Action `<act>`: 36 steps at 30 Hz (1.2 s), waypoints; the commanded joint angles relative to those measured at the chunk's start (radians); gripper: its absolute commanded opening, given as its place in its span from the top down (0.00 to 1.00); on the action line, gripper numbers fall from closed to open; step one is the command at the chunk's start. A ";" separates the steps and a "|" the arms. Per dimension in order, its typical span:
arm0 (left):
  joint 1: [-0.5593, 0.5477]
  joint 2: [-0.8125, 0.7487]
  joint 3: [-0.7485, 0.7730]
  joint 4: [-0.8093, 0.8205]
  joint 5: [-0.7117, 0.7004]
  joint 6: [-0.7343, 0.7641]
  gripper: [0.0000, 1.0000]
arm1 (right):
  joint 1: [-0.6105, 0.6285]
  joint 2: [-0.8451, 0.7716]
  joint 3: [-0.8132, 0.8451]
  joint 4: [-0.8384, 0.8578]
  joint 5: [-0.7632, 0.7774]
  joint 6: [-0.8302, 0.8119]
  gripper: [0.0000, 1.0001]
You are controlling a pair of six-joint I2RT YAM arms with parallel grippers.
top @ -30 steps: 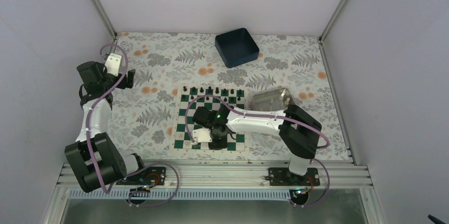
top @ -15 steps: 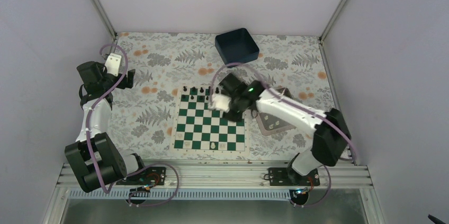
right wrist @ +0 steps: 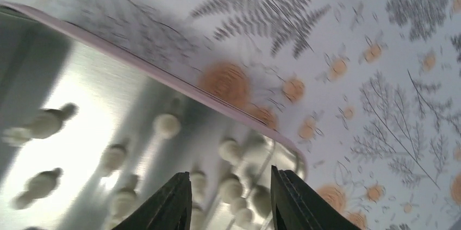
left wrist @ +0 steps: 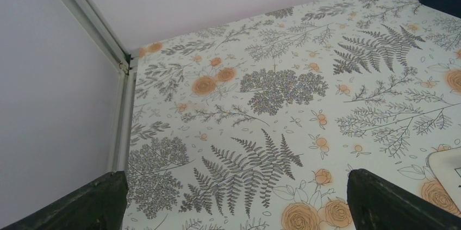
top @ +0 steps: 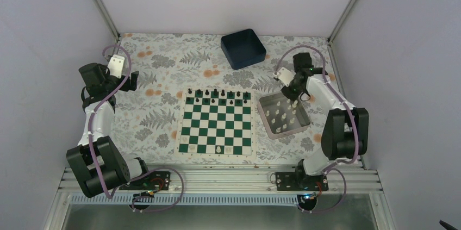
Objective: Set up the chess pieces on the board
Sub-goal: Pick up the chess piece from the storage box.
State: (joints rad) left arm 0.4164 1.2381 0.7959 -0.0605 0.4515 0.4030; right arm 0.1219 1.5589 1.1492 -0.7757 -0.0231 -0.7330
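A table (top: 157, 105) dressed in fern-and-rose cloth carries the board (top: 217, 124), squared to the arms at centre where either could reach it, with a dark blue bin (top: 243, 48) beyond its far edge and a silver tray (top: 296, 122) just beside its right edge, evidently the supply point for the cream chess pieces (top: 281, 113) standing loose in it. The right arm (top: 340, 126) is stretched toward the far right, elbow raised near the table's right edge and forearm angled in over the tray's far corner, wrist tipped down; the left arm (top: 98, 116) is drawn up well apart at the left over bare cloth, seemingly parked out of the way. The right gripper (top: 291, 93) hangs above the tray's far end with its jaws parted and nothing between them, its wrist view showing several pieces clustered below the gap near the rim, which reads as lining up a pick. The left gripper (top: 130, 80) is spread wide and holds nothing. A row of black pieces (top: 217, 95) lines the board's far rank, while a few cream pieces stand on the near rank, so most of the cream set appears yet to be placed
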 commanded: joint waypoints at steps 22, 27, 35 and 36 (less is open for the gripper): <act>0.001 0.006 -0.005 0.030 0.020 -0.009 0.00 | -0.113 0.026 -0.053 -0.039 0.066 -0.204 0.62; 0.001 0.002 -0.004 0.029 0.020 -0.010 0.00 | -0.112 -0.002 -0.057 -0.095 0.060 -0.331 0.56; 0.000 -0.006 -0.009 0.029 0.016 -0.010 0.00 | -0.123 0.025 -0.058 -0.156 0.075 -0.569 0.48; 0.001 -0.009 -0.010 0.030 0.014 -0.010 0.00 | -0.122 0.015 -0.062 -0.147 0.063 -0.608 0.48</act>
State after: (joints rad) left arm 0.4160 1.2388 0.7959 -0.0532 0.4526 0.4026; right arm 0.0147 1.5803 1.0946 -0.8814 0.0677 -1.1481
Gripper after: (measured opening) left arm 0.999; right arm 0.517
